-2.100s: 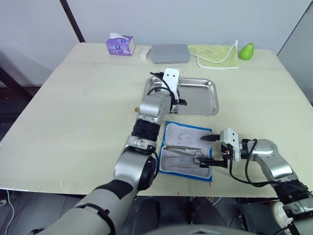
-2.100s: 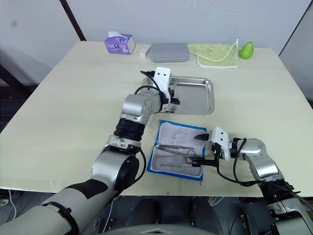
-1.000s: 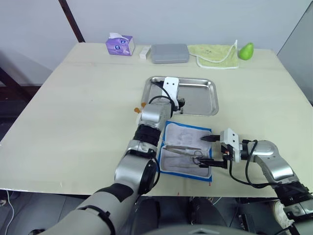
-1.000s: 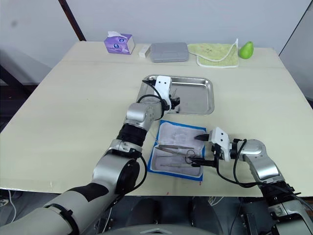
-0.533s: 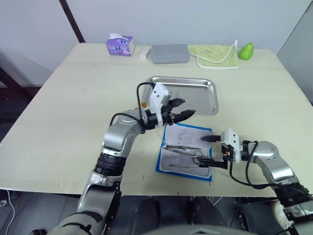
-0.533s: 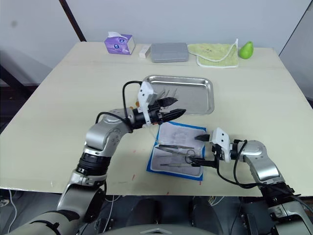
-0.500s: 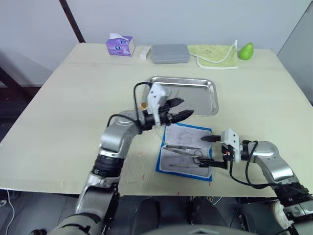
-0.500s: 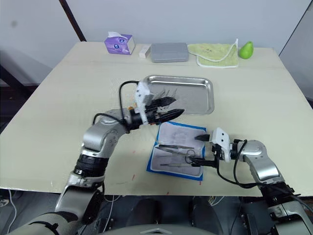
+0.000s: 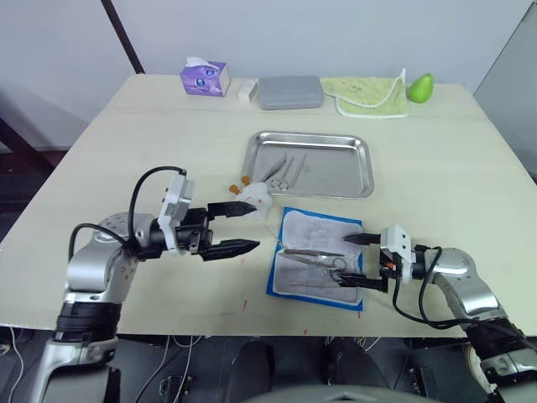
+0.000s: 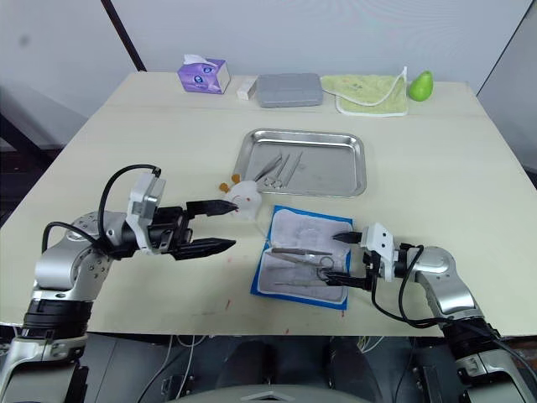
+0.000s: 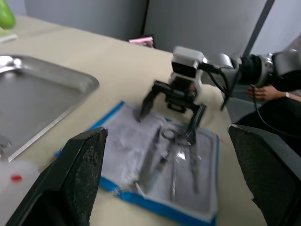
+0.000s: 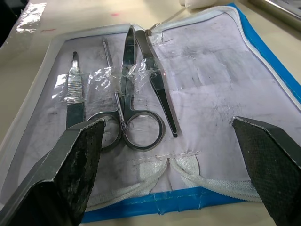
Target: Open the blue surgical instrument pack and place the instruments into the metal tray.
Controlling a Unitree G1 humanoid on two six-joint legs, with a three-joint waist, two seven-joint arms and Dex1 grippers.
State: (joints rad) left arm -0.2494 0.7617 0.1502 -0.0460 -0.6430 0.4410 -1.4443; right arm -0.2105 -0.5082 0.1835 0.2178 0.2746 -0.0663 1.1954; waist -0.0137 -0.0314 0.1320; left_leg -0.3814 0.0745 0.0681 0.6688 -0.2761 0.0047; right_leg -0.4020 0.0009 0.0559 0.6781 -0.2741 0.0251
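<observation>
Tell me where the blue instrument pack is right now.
The blue surgical instrument pack lies open near the table's front edge, just in front of the metal tray, beside the right tool.

Both tools (image 9: 233, 227) (image 9: 354, 259) spread wide, low and apart.

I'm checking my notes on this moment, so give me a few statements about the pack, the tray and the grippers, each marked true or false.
1. The blue surgical instrument pack lies open on the table. True.
2. The metal tray holds no instruments. False: a few slim silvery instruments lie in its left part.
3. Scissors are among the tools in the pack's lining. True.
4. The right gripper is shut on the scissors. False: its fingers are spread apart at the pack's right edge, holding nothing.
5. The left gripper is over the tray. False: it is open, over the table left of the pack.
</observation>
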